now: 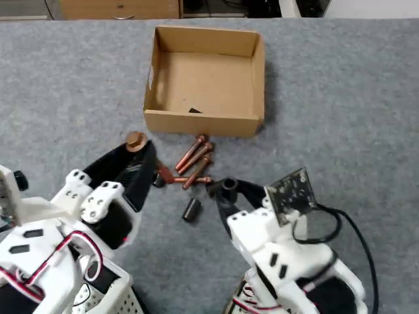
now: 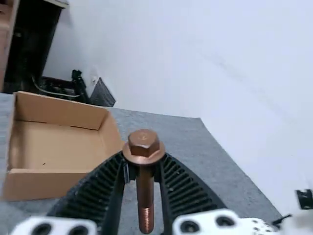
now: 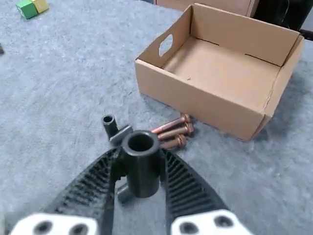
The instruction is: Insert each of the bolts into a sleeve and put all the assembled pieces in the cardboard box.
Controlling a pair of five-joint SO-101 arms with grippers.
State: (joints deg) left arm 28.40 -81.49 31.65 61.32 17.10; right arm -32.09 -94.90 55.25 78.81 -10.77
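Observation:
My left gripper [image 1: 139, 148] is shut on a copper bolt [image 1: 135, 140], lifted near the box's front left corner. In the left wrist view the bolt [image 2: 145, 196] stands upright between the fingers, hex head up. My right gripper [image 1: 226, 191] is shut on a black sleeve [image 1: 230, 186], whose open bore faces up in the right wrist view [image 3: 141, 166]. The cardboard box [image 1: 203, 123] stands open with a small dark thing inside it. A cluster of loose bolts [image 1: 194, 159] lies in front of it, between the two grippers.
One loose black sleeve [image 1: 191, 209] lies on the grey carpet below the bolts; another [image 1: 159, 178] sits beside the left gripper. Green and yellow blocks [image 3: 32, 7] rest far off to one side. Open carpet extends right of the box.

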